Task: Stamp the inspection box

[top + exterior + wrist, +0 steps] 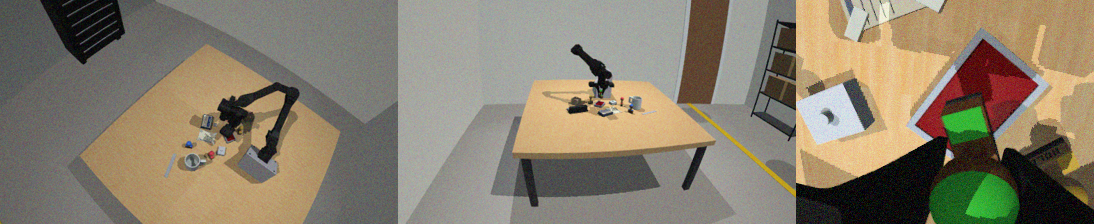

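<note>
Gripping green-knobbed PASS stamp (970, 183), gripper (974, 163) directly above red ink pad (996, 83).

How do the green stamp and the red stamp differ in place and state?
The green stamp is held in the claw, above the red ink pad; the red stamp stands free on the table, by the mug. The green stamp's knob is green, the red stamp's red. Both are small knobbed stamps standing upright.
</note>
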Motion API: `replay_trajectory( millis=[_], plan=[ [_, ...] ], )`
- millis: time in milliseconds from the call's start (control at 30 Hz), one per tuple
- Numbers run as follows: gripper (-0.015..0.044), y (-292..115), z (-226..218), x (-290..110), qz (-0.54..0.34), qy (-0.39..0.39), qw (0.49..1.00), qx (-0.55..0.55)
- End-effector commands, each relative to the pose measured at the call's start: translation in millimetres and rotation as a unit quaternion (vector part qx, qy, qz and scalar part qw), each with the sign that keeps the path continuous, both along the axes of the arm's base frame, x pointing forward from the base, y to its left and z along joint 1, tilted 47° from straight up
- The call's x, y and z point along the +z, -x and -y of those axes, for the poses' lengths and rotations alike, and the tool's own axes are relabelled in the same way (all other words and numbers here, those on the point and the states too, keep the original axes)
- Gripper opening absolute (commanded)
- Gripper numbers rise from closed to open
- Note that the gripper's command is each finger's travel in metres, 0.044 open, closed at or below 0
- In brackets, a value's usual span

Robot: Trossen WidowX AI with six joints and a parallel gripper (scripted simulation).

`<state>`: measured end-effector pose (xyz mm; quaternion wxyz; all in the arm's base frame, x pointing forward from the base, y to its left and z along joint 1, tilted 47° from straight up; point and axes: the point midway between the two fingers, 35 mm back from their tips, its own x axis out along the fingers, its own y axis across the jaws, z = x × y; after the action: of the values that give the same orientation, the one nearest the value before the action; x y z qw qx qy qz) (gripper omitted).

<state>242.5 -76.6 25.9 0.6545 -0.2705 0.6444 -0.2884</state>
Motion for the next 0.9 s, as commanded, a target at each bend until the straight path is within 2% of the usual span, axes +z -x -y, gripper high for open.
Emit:
replay_trajectory(
  millis=[0, 867],
  plan=[
    [0.0, 1.0, 1.6, -3.0, -0.003, -0.001, 1.0, 0.001],
    [0.0, 0.6, 14.0, -15.0, -0.001, -0.002, 1.0, 0.001]
  ],
)
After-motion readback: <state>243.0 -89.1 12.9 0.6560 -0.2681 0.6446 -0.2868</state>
